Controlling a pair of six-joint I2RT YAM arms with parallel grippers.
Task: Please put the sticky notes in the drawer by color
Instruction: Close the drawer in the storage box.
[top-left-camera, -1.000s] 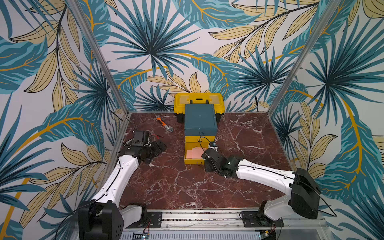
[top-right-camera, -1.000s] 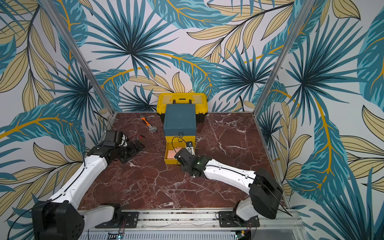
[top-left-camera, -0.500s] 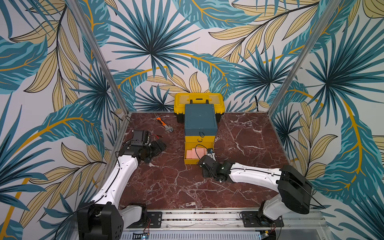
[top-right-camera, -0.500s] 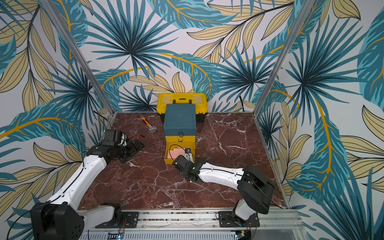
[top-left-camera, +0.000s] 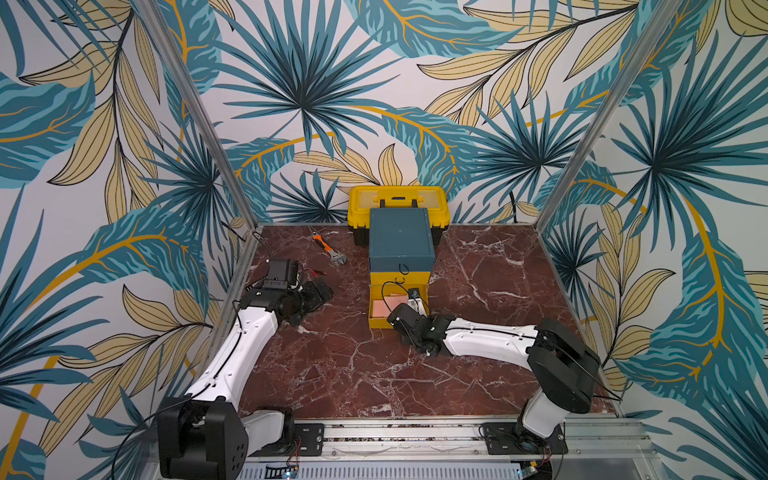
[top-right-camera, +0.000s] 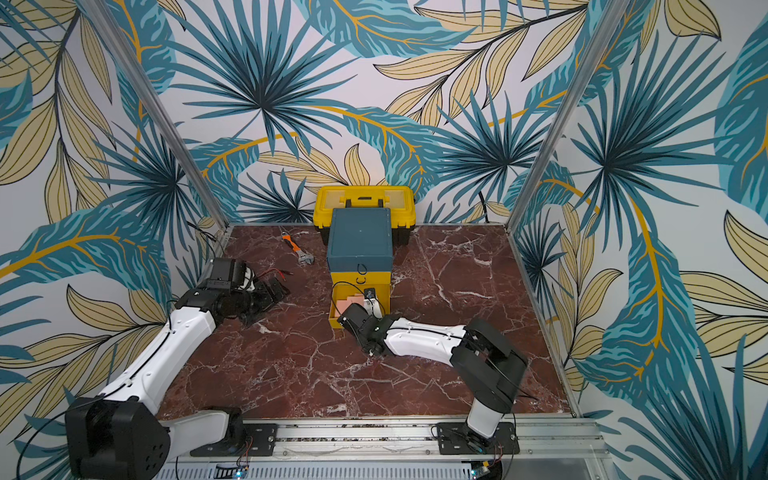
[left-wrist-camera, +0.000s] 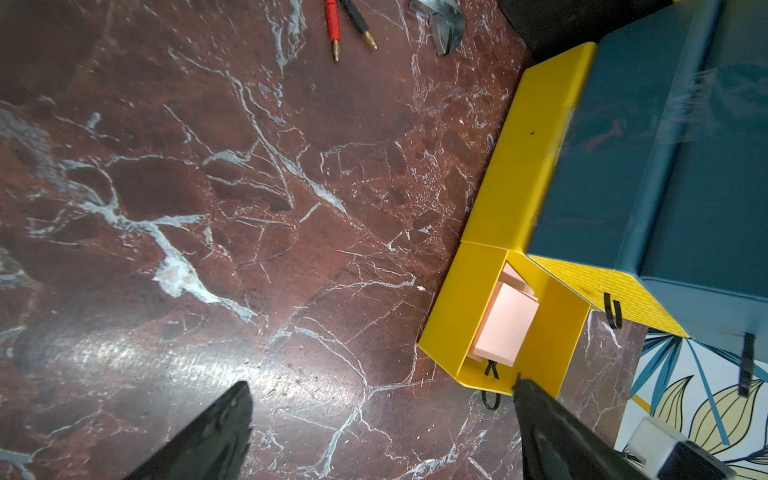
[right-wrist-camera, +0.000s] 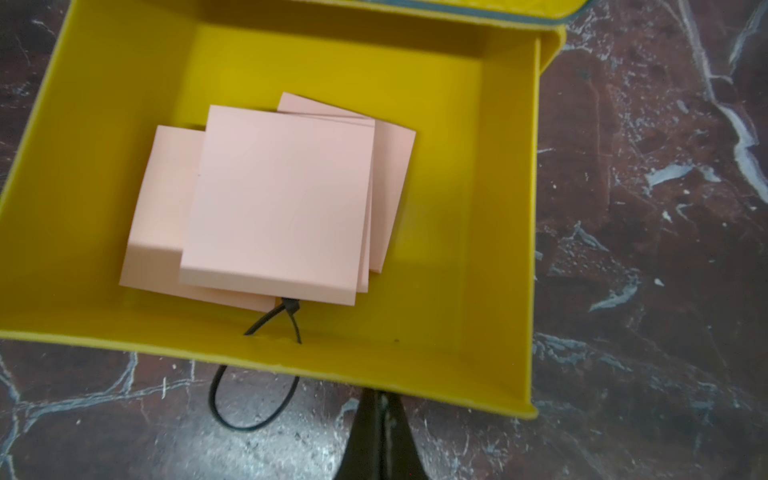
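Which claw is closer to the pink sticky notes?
Right. The right claw sits shut at the front edge of the open drawer, near the pink sticky notes. The left claw hangs open, off to one side.

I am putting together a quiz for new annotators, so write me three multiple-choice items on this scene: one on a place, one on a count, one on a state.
1. Where do the pink sticky notes lie?
A) on the marble table
B) in the pulled-out bottom drawer
C) on top of the toolbox

2. How many pink sticky notes show in that drawer?
A) one
B) five
C) three

3. How do the jaws of the right gripper stand?
A) shut, with nothing between them
B) spread wide
C) closed on a pink pad

Answers:
1 B: the right wrist view shows them on the yellow floor of the open drawer.
2 C: three overlapping pads can be counted there.
3 A: its fingers meet in a single tip by the drawer's front wall, and the notes lie apart from it.
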